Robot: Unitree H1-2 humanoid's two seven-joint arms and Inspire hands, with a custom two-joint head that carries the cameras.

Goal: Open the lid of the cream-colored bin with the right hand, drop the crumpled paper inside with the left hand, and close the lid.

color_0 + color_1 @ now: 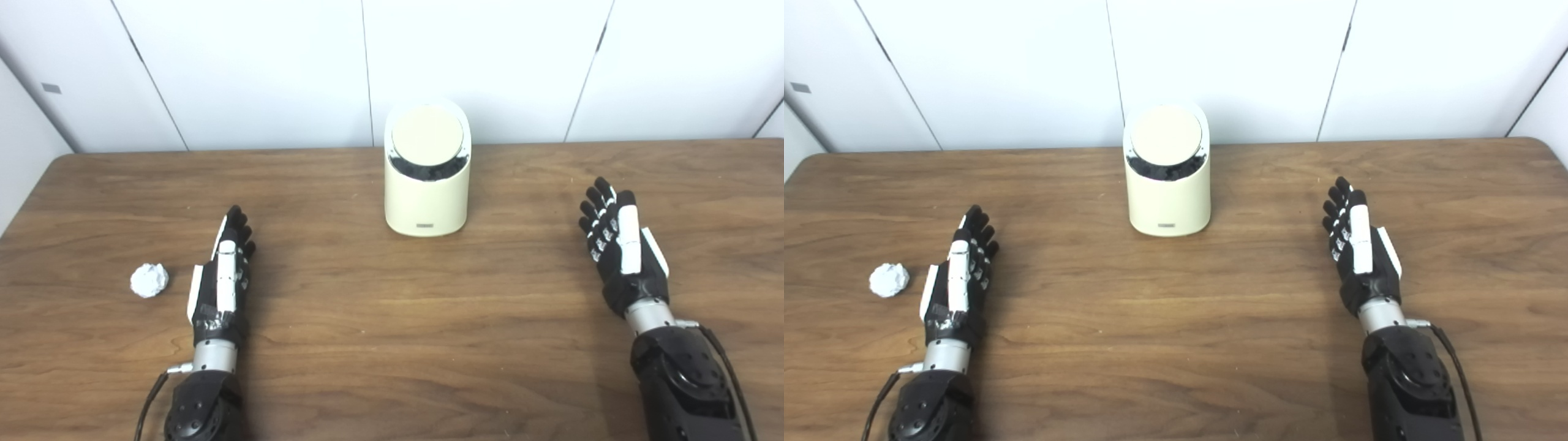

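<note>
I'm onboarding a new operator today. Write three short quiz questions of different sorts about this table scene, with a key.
1. True or false: the round lid of the cream-colored cylindrical bin is lying flat on the table.
2. Which hand is nearer the white crumpled paper ball? A. left hand B. right hand
3. Fill in: both hands hold ____.

Key: 1. False, it sits tilted on the bin's top. 2. A. 3. Nothing; both are open above the brown wooden table.
</note>
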